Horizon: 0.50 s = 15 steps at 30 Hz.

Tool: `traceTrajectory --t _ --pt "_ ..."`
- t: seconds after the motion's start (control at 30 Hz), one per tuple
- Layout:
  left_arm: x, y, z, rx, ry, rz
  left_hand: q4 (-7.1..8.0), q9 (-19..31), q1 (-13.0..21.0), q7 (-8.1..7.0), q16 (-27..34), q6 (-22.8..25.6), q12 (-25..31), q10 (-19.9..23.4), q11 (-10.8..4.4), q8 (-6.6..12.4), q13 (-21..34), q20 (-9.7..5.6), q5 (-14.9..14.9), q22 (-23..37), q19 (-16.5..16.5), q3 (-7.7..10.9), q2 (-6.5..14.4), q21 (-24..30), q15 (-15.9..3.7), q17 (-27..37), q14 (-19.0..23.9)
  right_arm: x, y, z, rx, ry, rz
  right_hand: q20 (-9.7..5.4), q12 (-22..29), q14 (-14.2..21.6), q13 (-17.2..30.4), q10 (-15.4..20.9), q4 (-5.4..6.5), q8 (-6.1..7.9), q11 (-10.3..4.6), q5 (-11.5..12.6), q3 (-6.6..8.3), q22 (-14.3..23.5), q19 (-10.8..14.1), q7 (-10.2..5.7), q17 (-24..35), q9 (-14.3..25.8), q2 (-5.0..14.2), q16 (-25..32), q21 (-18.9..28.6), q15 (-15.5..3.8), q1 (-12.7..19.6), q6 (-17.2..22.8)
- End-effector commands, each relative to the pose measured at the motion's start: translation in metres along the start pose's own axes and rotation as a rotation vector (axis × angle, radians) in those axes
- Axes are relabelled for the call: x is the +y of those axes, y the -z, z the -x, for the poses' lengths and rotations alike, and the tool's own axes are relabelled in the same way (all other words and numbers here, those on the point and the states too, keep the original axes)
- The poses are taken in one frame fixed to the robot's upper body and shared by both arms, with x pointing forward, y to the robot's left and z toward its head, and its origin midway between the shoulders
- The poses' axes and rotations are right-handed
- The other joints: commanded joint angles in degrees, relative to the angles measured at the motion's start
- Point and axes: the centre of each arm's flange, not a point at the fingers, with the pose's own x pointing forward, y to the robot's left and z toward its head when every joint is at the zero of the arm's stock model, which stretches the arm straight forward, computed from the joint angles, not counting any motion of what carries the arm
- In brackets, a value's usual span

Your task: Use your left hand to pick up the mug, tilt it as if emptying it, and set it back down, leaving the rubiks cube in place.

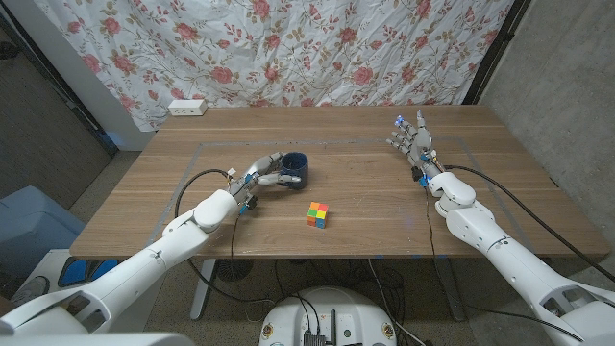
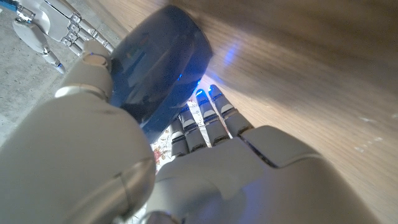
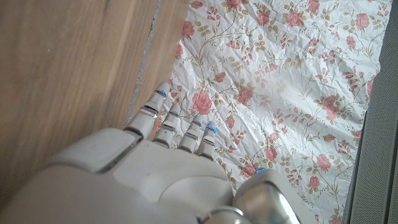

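Floral curtain behind, the wooden tabletop [image 1: 384,207] shows the left hand [image 1: 261,177] clasping the blue mug [image 1: 293,167], apparently at set-down, letting go next, rubiks cube [image 1: 317,214] untouched.

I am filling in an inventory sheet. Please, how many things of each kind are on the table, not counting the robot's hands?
Mug, dark blue, with the left hand around it: 1
Rubiks cube: 1
White power strip at the far edge: 1
Total: 3
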Motion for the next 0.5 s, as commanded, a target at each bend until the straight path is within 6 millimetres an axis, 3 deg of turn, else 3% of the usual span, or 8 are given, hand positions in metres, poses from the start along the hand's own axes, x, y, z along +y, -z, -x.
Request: traceTrajectory --t 0.03,0.1,0.2,0.5 --pt "0.0077 0.0025 0.0009 0.016 0.019 0.000 0.42 0.2 -1.1 -0.66 -0.5 -0.9 -1.7 -2.8 1.59 -2.89 -1.9 -0.01 0.2 0.1 0.5 -0.55 6.0 -0.3 -2.76 -1.8 -3.0 -0.0002 0.0001 -0.0001 0.000 0.000 0.000 0.03 0.3 0.4 0.2 0.5 0.40 0.21 0.10 0.2 0.18 0.3 0.2 -0.37 0.1 0.1 1.28 0.1 0.4 -2.73 0.5 -0.1" --pt "0.0089 0.0026 0.0012 0.018 0.018 0.001 0.47 0.1 -1.3 -0.36 -0.5 -1.9 -2.3 -4.0 1.91 -4.68 -3.1 0.20 0.3 0.1 0.2 -0.84 5.6 -0.5 -1.98 -2.9 -4.2 -0.0003 0.0001 -0.0002 0.000 0.001 0.000 0.02 0.3 0.4 0.2 0.5 0.40 0.21 0.13 0.2 0.18 0.3 0.2 -0.37 0.1 0.1 1.28 0.1 0.4 -2.82 0.5 -0.1" --pt "0.0105 0.0027 0.0016 0.023 0.021 -0.005 0.55 0.1 -1.6 -0.50 -0.5 -2.8 -2.7 -5.1 3.76 -6.40 -4.3 0.40 0.3 0.0 -0.2 -1.15 5.3 -0.8 -1.37 -3.7 -5.4 -0.0004 0.0000 -0.0002 0.000 0.001 0.000 0.05 0.3 0.4 0.2 0.5 0.39 0.21 0.12 0.2 0.18 0.3 0.2 -0.37 0.1 0.1 1.28 0.1 0.3 -2.79 0.5 -0.1" --pt "0.0145 0.0034 0.0016 0.023 0.015 0.005 0.66 0.1 -2.5 0.81 -0.6 -5.6 -3.3 -7.6 5.21 -10.37 -6.9 0.62 0.3 -0.1 -1.3 -1.81 4.5 -1.6 -0.41 -4.6 -7.8 -0.0003 0.0001 0.0000 0.000 0.001 0.000 0.03 0.3 0.4 0.2 0.5 0.39 0.21 0.11 0.2 0.19 0.3 0.2 -0.37 0.1 0.1 1.28 0.1 0.3 -2.79 0.5 -0.1"
